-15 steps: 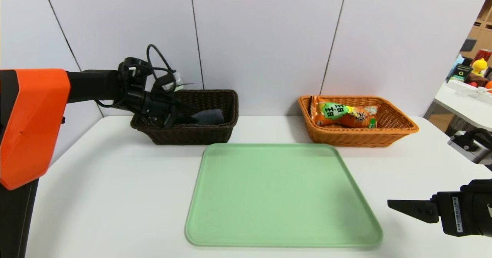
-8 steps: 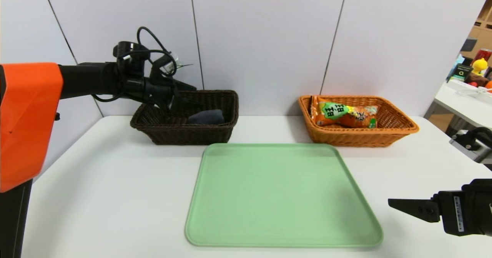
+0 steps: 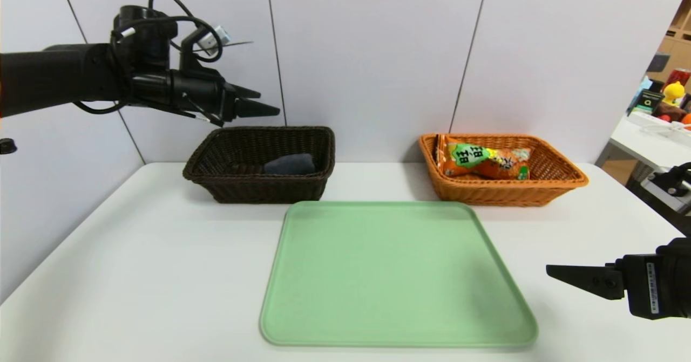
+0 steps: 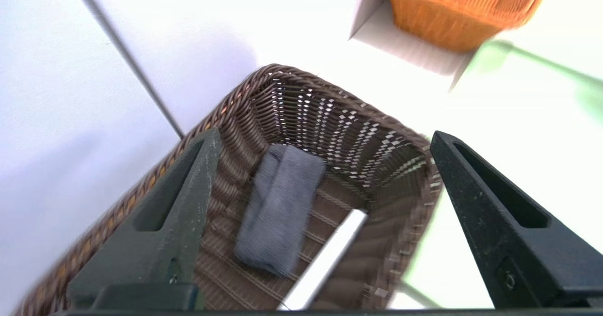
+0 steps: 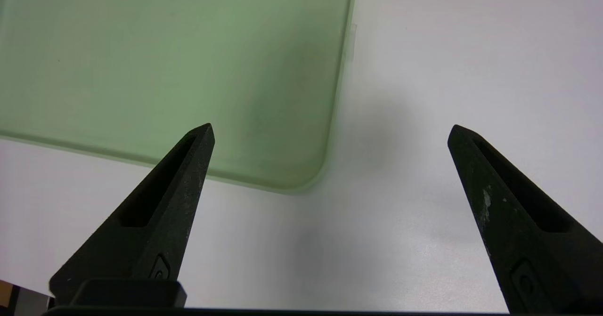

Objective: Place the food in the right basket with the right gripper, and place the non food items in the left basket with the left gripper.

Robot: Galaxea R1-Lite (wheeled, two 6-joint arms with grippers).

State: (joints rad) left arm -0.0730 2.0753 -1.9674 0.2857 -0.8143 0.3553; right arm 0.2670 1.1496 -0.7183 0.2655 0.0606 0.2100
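Two grippers are seen, both with nothing held. The left gripper (image 3: 264,102) is raised above the back-left part of the desk (image 3: 135,254), hanging over the left basket (image 3: 259,189) and pointed roughly level toward the right, its jaws spread wide apart as shown in the left wrist view. The right gripper (image 3: 561,275) is parked low near the desk's right edge, pointed toward the green tray (image 3: 394,275), jaws also spread wide, with the tray's near right corner just ahead of them.

Two baskets are counted, both set along the back edge of the desk: the dark brown one toward the back-left and the right basket (image 3: 540,195) toward the back-right, well apart. One tray is laid in the middle of the desk, in front of both baskets.

Two non-food things are found inside the dark basket: one grey rolled cloth (image 4: 278,207) and one white marker (image 4: 325,259), lying side by side on the basket floor. One snack bag (image 3: 486,162) is lying in the orange-tan basket, against its back wall.
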